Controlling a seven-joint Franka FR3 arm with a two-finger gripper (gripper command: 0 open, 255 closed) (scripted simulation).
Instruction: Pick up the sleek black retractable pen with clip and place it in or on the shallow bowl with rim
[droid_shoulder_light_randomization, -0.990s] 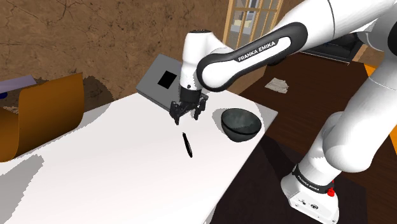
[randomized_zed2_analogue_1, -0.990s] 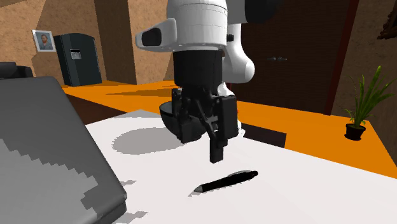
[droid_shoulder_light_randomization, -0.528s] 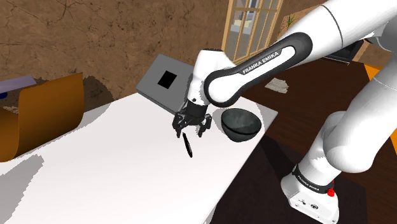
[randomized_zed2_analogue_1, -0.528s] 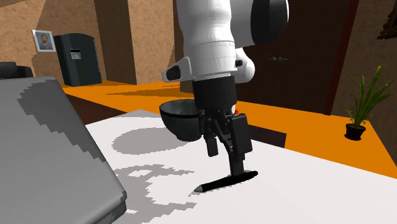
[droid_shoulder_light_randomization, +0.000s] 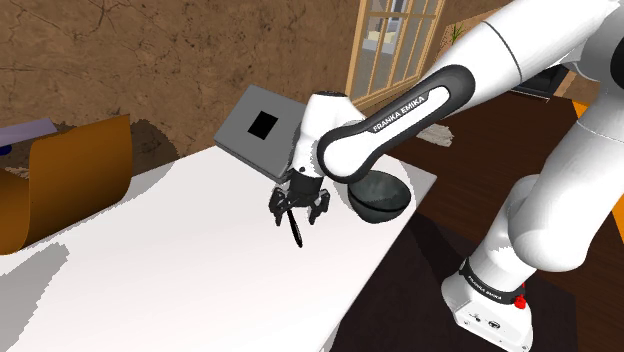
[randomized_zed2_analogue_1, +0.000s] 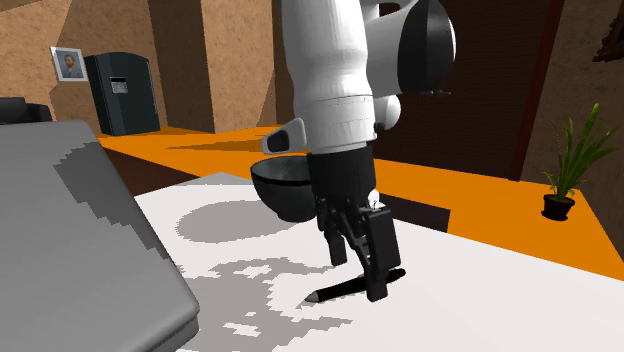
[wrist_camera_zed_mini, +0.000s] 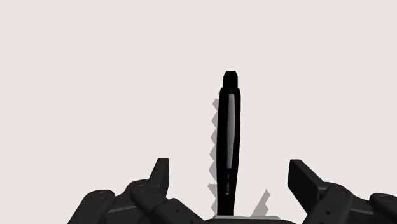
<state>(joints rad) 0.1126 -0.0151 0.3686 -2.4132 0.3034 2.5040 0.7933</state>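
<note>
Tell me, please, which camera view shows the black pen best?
The wrist view: the pen lies almost whole on the white table, between the open fingers. In the shoulder view the gripper covers one end of it. In the second exterior view a finger covers part of it.

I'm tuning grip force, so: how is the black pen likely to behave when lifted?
The pen looks slim, rigid and probably light, so it should lift without bending. Its smooth, rounded barrel, lying flat on the white table, may roll or slip if the open fingers close off-centre.
</note>
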